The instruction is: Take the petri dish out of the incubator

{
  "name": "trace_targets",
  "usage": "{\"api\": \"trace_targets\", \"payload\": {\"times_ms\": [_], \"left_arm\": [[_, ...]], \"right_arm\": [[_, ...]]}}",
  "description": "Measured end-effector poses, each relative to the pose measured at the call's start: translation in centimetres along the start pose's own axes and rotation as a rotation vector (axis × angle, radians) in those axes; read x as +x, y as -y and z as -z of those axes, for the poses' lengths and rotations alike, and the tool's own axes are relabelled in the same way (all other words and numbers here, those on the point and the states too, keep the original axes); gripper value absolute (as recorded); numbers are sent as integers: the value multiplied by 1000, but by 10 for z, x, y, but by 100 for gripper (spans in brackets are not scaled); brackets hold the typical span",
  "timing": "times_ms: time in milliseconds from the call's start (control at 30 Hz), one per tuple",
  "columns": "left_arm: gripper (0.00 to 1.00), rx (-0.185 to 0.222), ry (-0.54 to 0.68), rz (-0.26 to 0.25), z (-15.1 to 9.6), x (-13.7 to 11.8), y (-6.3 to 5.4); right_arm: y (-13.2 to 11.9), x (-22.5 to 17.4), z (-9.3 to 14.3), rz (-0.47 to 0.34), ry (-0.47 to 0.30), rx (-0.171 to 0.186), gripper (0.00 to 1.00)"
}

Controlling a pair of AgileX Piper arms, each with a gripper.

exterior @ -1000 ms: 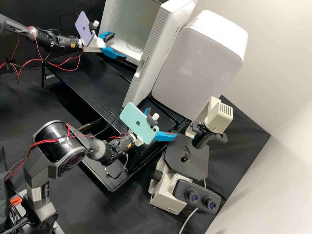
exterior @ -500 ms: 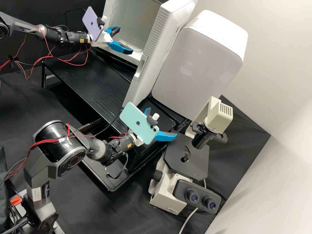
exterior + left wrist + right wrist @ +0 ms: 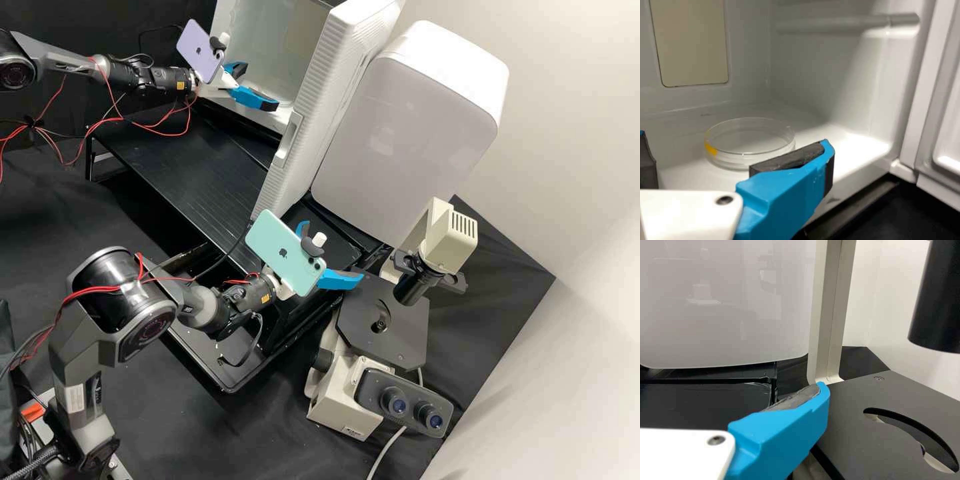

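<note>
My left end effector (image 3: 255, 85) is open, the petri dish (image 3: 749, 140) just ahead inside the incubator (image 3: 850, 90). Light, slippery, perhaps brittle: I would pinch across its rim.

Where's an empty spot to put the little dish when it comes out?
Bare: the black ribbed bench top between the left arm and the open white incubator door. Also the incubator floor beside the clear round petri dish. Crowded: the black microscope stage, with its hole and the right blue-fingered tool close by.
</note>
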Motion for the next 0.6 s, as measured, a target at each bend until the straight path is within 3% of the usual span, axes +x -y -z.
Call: {"api": "trace_targets", "payload": {"times_ms": [100,233,500,600], "left_arm": [[100,-48,-5,7,0,5,3],[100,-62,5,-1,-2,9,2],[100,-65,16,-7,-8,17,3],[100,-49,11,2,-10,21,7]], "right_arm": [[0,0,0,0,0,0,100],[0,0,0,0,0,0,100],[0,0,0,0,0,0,100],[0,0,0,0,0,0,100]]}}
